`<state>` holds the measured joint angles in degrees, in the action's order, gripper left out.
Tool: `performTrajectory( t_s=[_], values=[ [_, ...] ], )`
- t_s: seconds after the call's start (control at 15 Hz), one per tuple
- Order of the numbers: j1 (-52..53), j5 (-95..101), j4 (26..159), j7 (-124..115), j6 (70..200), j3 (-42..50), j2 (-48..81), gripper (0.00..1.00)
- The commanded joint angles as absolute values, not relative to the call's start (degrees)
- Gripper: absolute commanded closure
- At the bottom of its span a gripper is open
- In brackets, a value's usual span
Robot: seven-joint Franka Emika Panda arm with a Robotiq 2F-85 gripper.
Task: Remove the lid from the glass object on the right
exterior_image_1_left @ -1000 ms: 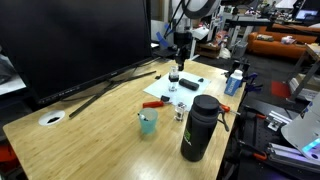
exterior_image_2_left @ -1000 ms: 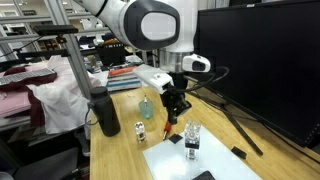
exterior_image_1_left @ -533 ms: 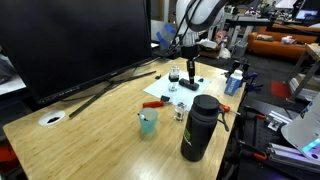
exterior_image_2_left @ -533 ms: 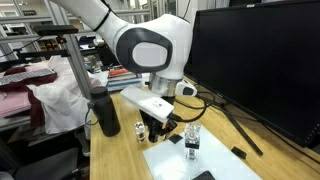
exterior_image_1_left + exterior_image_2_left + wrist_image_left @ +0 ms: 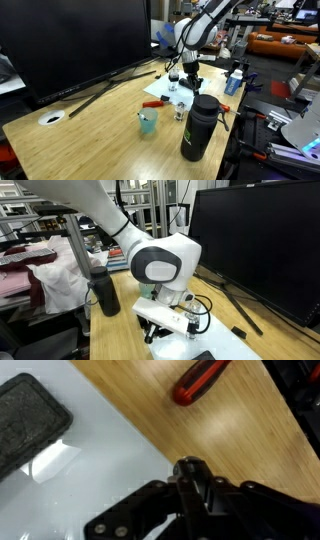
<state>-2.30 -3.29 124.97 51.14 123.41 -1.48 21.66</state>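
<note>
The small clear glass object (image 5: 173, 78) stands on a white sheet (image 5: 168, 97) at the far side of the wooden table. My gripper (image 5: 191, 84) is low over the sheet, just right of the glass and apart from it. In the wrist view the jaws (image 5: 190, 475) are shut on a small dark round piece at their tips, which looks like the lid (image 5: 186, 463). In an exterior view the glass shows beside the arm, and the gripper (image 5: 160, 330) is close above the sheet.
A tall black bottle (image 5: 200, 126) (image 5: 105, 290) stands near the front. A teal cup (image 5: 148, 122) and a tiny clear jar (image 5: 181, 112) are beside it. A red-handled tool (image 5: 200, 380) and a black pad (image 5: 30, 420) lie near the sheet. A large monitor (image 5: 75, 40) fills the back.
The gripper moved from above the glass to its right and came down close to the white sheet, jaws still shut. The glass stayed in place.
</note>
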Motion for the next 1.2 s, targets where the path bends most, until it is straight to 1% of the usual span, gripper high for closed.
performTrajectory(
  t_s=[0.0,0.07,0.13,0.2,0.4,0.6,0.67,0.8,0.87,1.13],
  values=[
    [-3.96,-2.62,122.26,54.57,120.60,-3.15,24.08,0.88],
    [-3.95,-2.54,121.99,54.88,120.30,-3.21,24.25,0.63],
    [-3.97,-2.59,121.76,55.10,120.22,-3.30,24.33,0.61],
    [-4.04,-2.73,121.46,55.37,120.00,-3.39,24.31,0.56],
    [-4.05,-2.47,120.58,55.71,119.39,-3.18,24.00,0.33],
    [-4.44,-3.43,119.15,54.96,116.51,-3.13,22.89,0.13],
    [-3.88,-2.72,119.87,54.27,119.64,-3.03,24.03,0.30],
    [-4.03,-2.80,119.12,54.31,117.89,-2.93,23.48,0.16],
    [-4.04,-2.81,119.12,54.32,117.67,-2.92,23.36,0.13],
    [-4.04,-2.81,119.13,54.32,117.47,-2.93,23.37,0.13]
  ],
)
